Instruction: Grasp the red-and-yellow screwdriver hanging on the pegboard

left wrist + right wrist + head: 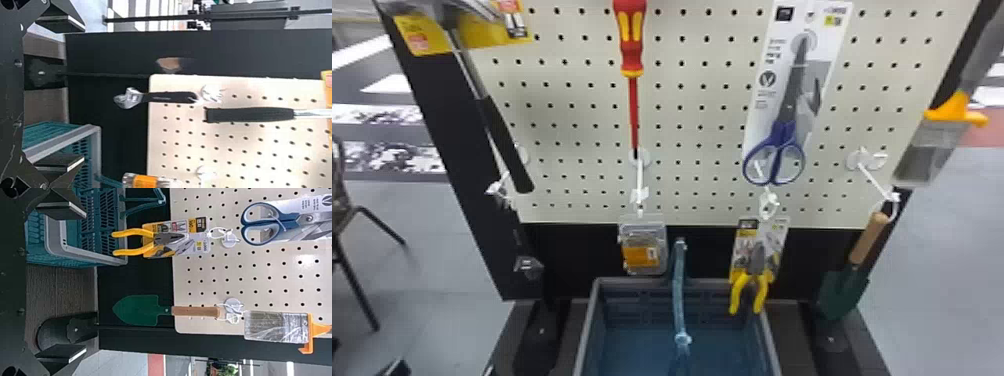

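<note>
Pegboard (692, 95) as backdrop, screwdriver (632, 55) hanging handle-up between hammer (504, 142) and scissors (784, 130).
Its red shaft points down toward a hook (640, 182); left gripper (84, 94) and right gripper (86, 282) both gape wide.

1. Flat cream perforated pegboard (692, 95): clock's centre.
2. Long plastic-handled red-and-yellow screwdriver (631, 50): on it, eleven o'clock.
3. Long black-handled metal hammer (507, 142): on it, nine o'clock.
4. Rectangular teal-and-grey plastic basket (587, 325): below it, six o'clock.

Bright light leaves glare (a soft patch) on the pegboard (307, 261).
</note>
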`<state>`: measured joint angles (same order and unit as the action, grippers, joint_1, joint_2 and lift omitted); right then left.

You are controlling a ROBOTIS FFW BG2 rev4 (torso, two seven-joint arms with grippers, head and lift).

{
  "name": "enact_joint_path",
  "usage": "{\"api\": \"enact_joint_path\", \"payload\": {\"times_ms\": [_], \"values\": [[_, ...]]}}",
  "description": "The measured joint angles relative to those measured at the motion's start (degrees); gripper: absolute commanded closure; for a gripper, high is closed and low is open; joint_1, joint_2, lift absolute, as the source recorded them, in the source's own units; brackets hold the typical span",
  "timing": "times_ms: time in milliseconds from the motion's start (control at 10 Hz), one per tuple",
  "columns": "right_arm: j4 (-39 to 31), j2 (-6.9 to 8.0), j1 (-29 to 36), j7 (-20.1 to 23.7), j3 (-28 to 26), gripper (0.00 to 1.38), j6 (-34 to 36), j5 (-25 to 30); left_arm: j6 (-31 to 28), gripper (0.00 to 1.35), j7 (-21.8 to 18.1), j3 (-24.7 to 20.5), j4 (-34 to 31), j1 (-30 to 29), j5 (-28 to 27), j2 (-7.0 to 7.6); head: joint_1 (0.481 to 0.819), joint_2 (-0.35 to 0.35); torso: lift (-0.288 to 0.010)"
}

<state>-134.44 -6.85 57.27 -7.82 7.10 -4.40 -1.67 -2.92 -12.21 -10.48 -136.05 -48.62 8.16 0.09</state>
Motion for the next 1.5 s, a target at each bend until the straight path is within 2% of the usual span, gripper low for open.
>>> {"api": "enact_joint_path", "payload": {"times_ms": [200, 300, 600, 800, 1000, 1200, 1500], "values": [[0.20, 0.00, -0.13, 0.00, 0.00, 0.11, 0.00, 0.00, -2.83, 0.14, 0.01, -0.49, -3.41, 1.50, -0.45, 0.00, 0.549, 0.000, -0.100], [0.21, -0.05, -0.14, 0.08, -0.02, 0.11, 0.08, 0.01, -5.32, 0.14, 0.08, -0.97, -7.17, 2.26, -1.14, 0.00, 0.549, 0.000, -0.100], [0.22, -0.15, -0.13, 0.09, -0.03, 0.11, 0.25, 0.10, -17.70, 0.14, 1.37, -2.53, -21.81, 4.38, -2.24, 0.00, 0.549, 0.000, -0.100], [0.22, -0.28, -0.13, 0.09, -0.06, 0.11, 0.37, 0.13, -27.73, 0.14, 1.87, -3.05, -29.37, 7.33, -0.83, 0.00, 0.549, 0.000, -0.100], [0.21, -0.35, -0.26, 0.13, -0.04, 0.11, 0.51, 0.09, -36.08, 0.14, 1.84, -3.06, -31.78, 11.12, 0.71, 0.00, 0.549, 0.000, -0.100], [0.21, -0.35, -0.43, 0.26, -0.03, 0.11, 0.69, 0.13, -41.95, 0.14, 1.84, -2.46, -31.92, 16.20, 2.52, 0.22, 0.549, 0.000, -0.100], [0.47, -0.35, -0.96, 0.67, 0.01, 0.11, 1.03, 0.32, -48.29, 0.14, 1.84, -0.50, -31.94, 25.05, 3.84, 2.97, 0.549, 0.000, -0.100]]}}
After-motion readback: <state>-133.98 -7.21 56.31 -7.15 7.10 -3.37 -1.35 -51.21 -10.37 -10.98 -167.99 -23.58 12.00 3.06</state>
